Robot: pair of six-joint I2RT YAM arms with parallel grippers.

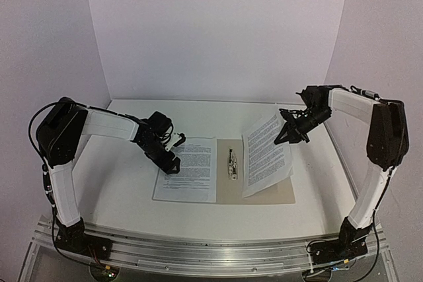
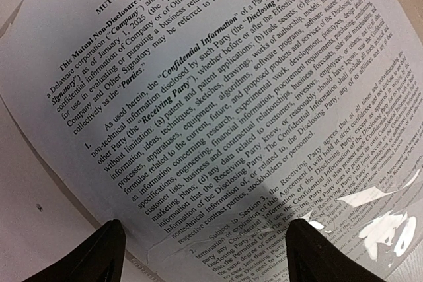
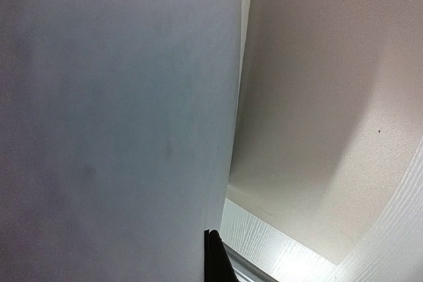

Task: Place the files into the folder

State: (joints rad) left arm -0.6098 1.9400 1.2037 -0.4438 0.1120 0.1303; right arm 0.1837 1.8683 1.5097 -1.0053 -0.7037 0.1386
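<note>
The beige folder (image 1: 285, 193) lies open on the table, a small metal clip (image 1: 231, 162) along its middle. One file, a printed sheet (image 1: 187, 171), lies flat just left of the clip. My left gripper (image 1: 173, 163) hangs over that sheet's upper left part, jaws wide apart, with text (image 2: 218, 97) showing between the fingers (image 2: 86, 255). The other file (image 1: 264, 153) stands tilted over the folder's right half, its far right edge pinched in my shut right gripper (image 1: 285, 138). In the right wrist view its blank back (image 3: 112, 117) hides one finger, and the folder (image 3: 317, 97) lies below.
White walls enclose the table at the back and on both sides. The white table top (image 1: 119, 176) stretches left of the flat sheet. An aluminium rail (image 1: 211, 249) carrying both arm bases runs along the near edge.
</note>
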